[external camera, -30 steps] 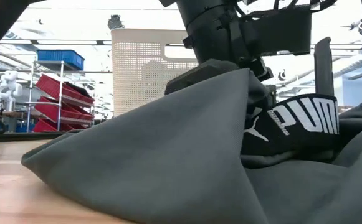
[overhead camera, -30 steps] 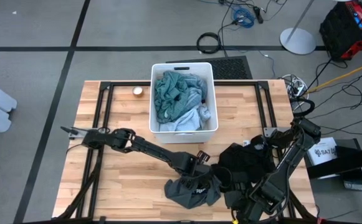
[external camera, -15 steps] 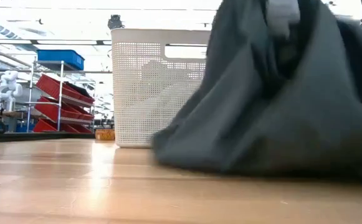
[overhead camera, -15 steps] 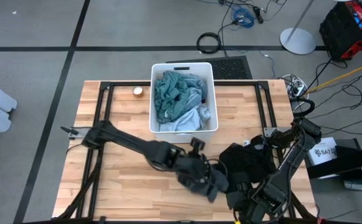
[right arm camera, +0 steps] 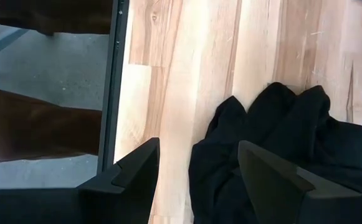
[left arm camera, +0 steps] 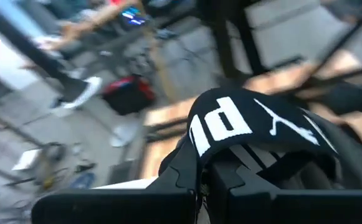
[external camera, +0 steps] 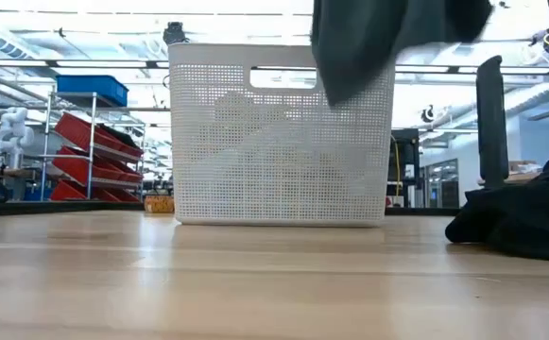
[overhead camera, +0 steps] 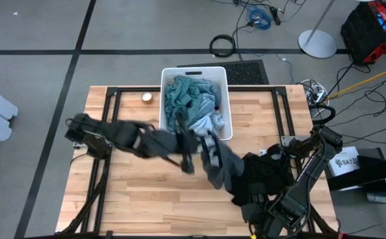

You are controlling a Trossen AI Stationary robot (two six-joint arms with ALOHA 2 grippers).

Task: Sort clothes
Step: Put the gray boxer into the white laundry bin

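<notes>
My left gripper [overhead camera: 202, 142] is raised just in front of the white bin [overhead camera: 169, 126], shut on a dark grey garment [overhead camera: 220, 164] with a black waistband lettered in white. The garment hangs clear of the table [external camera: 378, 42]. The bin holds teal and light blue clothes [overhead camera: 187, 98]. A black pile of clothes [overhead camera: 262, 178] lies on the table's right part. Above its near edge my right gripper [right arm camera: 196, 180] hovers open, with black cloth [right arm camera: 274, 124] below its fingers. My left gripper has the garment's black waistband [left arm camera: 230, 121], which lies draped over the fingers [left arm camera: 187, 177] with its white lettering up. The band covers the place of contact. The fingers point roughly level toward the table's right. The cloth hangs slack below them, clear of the table.
A small round object [overhead camera: 147, 97] sits left of the bin near the far edge. Bare wood [overhead camera: 146, 192] stretches across the table's left and near parts. The table's dark frame edge [right arm camera: 113, 74] runs beside my right gripper.
My left gripper has risen steeply and gone toward the bin, tipping from pointing down to nearly level. The dark grey garment, which lay spread on the table beside the black pile, has been lifted clear and now hangs in front of the bin.
</notes>
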